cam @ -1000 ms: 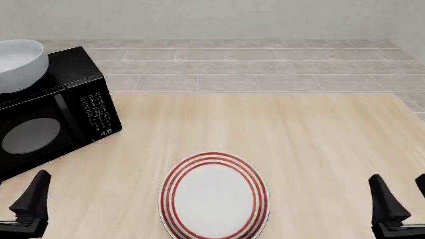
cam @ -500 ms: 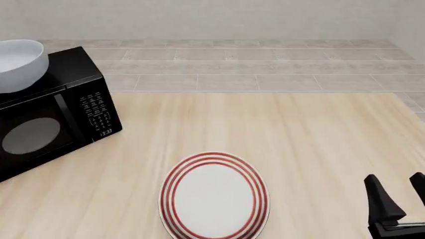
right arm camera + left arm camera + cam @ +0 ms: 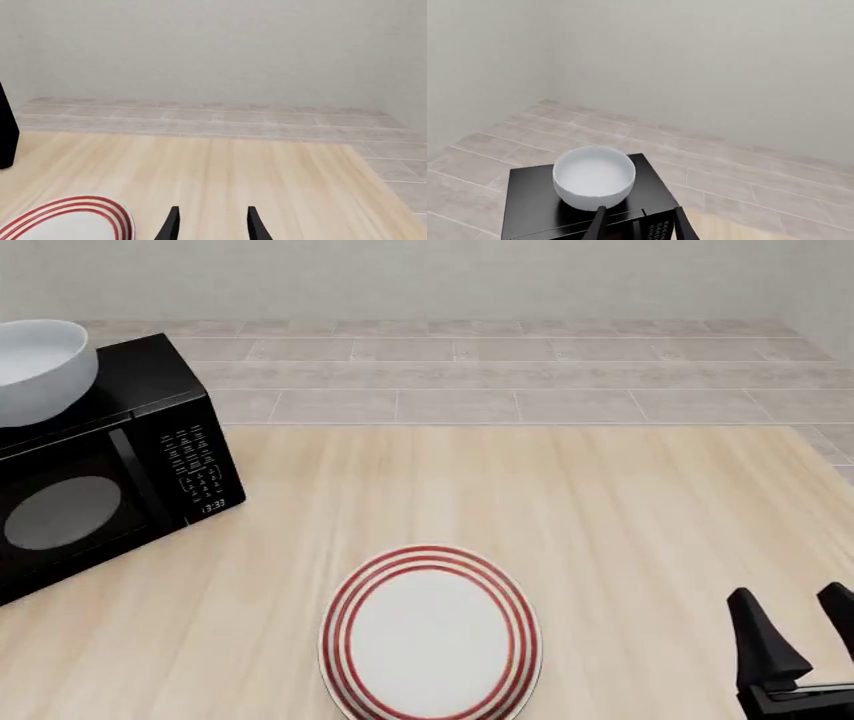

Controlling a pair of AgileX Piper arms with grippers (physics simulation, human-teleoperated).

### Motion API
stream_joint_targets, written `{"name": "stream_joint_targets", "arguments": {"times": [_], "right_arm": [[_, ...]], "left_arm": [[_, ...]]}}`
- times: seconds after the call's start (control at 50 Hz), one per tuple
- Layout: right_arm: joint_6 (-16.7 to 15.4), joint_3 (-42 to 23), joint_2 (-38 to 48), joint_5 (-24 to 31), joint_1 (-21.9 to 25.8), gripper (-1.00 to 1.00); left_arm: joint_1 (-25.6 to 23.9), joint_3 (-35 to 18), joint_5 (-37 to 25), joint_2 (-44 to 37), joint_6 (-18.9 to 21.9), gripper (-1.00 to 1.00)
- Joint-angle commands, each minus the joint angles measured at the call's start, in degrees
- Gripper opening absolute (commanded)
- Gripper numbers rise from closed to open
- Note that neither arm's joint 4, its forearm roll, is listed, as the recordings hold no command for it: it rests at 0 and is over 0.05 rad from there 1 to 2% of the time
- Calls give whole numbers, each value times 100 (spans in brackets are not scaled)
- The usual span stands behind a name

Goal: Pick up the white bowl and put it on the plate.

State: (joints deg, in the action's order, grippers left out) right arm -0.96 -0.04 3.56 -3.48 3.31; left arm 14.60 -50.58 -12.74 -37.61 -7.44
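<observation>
In the left wrist view, the white bowl [image 3: 593, 177] is seen standing upright on top of a black microwave oven [image 3: 540, 210], which sits at the table's far left with tiled floor behind it. The left gripper [image 3: 639, 224] is shown with its two finger tips spread apart and nothing between them; it is aimed toward the bowl from above and is not touching it. No grasp has been made, so the pick-up is judged as not yet begun.

In the front view, the white bowl [image 3: 38, 370] is found on the microwave oven [image 3: 114, 460] at the left edge, well apart from the plate [image 3: 430, 634], which lies flat on the wooden table [image 3: 601, 520] near the front, about mid-width. The plate is bare. The left gripper is not caught in this view. The right gripper [image 3: 798, 620] is seen low at the right edge, its fingers apart and empty, well away from both bowl and plate.

In the right wrist view, the red-ringed rim of the plate [image 3: 80, 215] is visible near the right gripper [image 3: 210, 222], whose fingers are held apart over bare table.

Everything is judged still to be done: reaching the bowl, gripping its rim, lifting it off the microwave, carrying it across and setting it on the plate.
</observation>
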Motion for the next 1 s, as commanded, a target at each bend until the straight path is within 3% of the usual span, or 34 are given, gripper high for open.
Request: {"name": "stream_joint_targets", "arguments": {"times": [0.02, 0.2, 0.34, 0.4, 0.46, 0.5, 0.54, 0.58, 0.62, 1.0], "right_arm": [[20, 2, 33, -40, 58, 100], [50, -3, -3, -59, 145, 100], [29, -1, -32, -58, 170, 100], [28, -2, -95, 6, 172, 100], [33, -1, -153, 65, 150, 100], [28, -1, -166, 78, 147, 100], [25, -1, -178, 91, 147, 100], [33, 0, -178, 93, 146, 100], [36, 0, -205, 112, 155, 100], [53, 3, -110, 22, 256, 100]], "left_arm": [[670, -960, -362, -1188, -307, 100], [882, -1521, -776, -1445, -270, 100], [1514, -2133, -1015, -2019, -331, 100], [1620, -2343, -1082, -2255, -214, 100], [1681, -2505, -1196, -2572, -406, 100], [1803, -2639, -1233, -2679, -253, 100], [1802, -2737, -1274, -2792, -244, 100], [1928, -2810, -1311, -2883, 47, 100], [1952, -2899, -1371, -3013, -77, 100], [2200, -3552, -1659, -3924, 126, 100]]}}
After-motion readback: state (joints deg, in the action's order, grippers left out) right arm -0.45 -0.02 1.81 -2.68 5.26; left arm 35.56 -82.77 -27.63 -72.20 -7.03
